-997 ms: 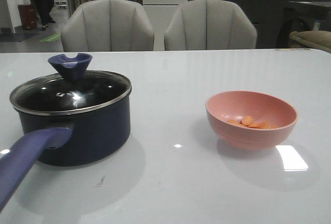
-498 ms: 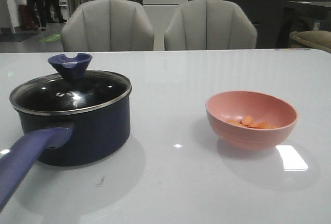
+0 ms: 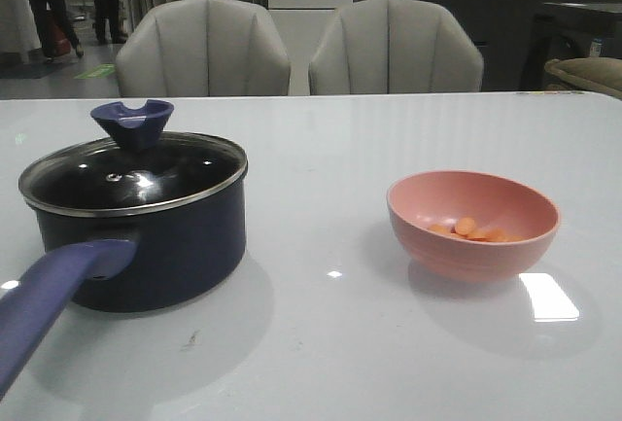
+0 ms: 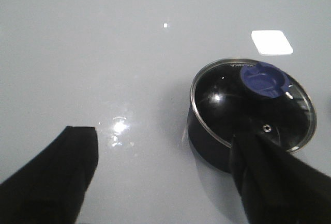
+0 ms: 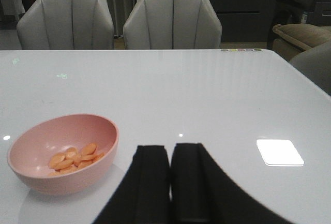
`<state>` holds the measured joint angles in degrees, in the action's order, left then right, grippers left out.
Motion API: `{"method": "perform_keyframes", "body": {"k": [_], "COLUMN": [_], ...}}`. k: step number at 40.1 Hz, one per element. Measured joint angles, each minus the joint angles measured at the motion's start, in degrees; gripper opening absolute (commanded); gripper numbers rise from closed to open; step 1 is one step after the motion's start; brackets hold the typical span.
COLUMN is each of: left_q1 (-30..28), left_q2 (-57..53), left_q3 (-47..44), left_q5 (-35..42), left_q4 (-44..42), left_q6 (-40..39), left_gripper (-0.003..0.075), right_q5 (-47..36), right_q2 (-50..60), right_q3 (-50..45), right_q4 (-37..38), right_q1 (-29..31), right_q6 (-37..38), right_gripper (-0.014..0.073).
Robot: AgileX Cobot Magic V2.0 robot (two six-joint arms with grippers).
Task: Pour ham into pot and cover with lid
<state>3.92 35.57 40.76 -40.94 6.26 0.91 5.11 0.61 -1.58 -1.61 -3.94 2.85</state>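
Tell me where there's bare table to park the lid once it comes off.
The widest free patch lies between the pot and the pink bowl. The strip behind both, toward the chairs, is bare too. Near the pot's handle is the cramped spot. The lid sits on the pot.

Pot [image 4: 207, 146]: dark saucepan, seen at right of frame on the white table [image 4: 103, 53].
Lid [image 4: 248, 105]: seated on pot, blue knob uppermost.
Left gripper [image 4: 163, 177]: two dark fingers spread wide, nothing held; right finger overlaps pot.
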Motion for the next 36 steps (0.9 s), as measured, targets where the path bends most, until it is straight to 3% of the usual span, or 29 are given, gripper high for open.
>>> {"method": "perform_keyframes", "body": {"k": [9, 18, 36], "left_q1": [0.6, 6.9, 22.5], "left_q2": [16.6, 31.0, 54.0], "left_q3": [9.7, 19.8, 37.7], "left_q5": [-3.5, -6.2, -12.9], "left_q4": [1.3, 2.0, -11.6], "left_q6": [0.0, -1.3, -21.2], "left_gripper": [0.0587, 0.0587, 0.0587], "right_q5": [0.0, 0.0, 0.0], "right_q2": [0.0, 0.0, 0.0], "right_q3": [0.0, 0.0, 0.0], "right_q4": [0.0, 0.0, 0.0], "right_q1": [0.0, 0.0, 0.0], "right_q6": [0.0, 0.0, 0.0], "right_gripper": [0.0165, 0.0165, 0.0165]}}
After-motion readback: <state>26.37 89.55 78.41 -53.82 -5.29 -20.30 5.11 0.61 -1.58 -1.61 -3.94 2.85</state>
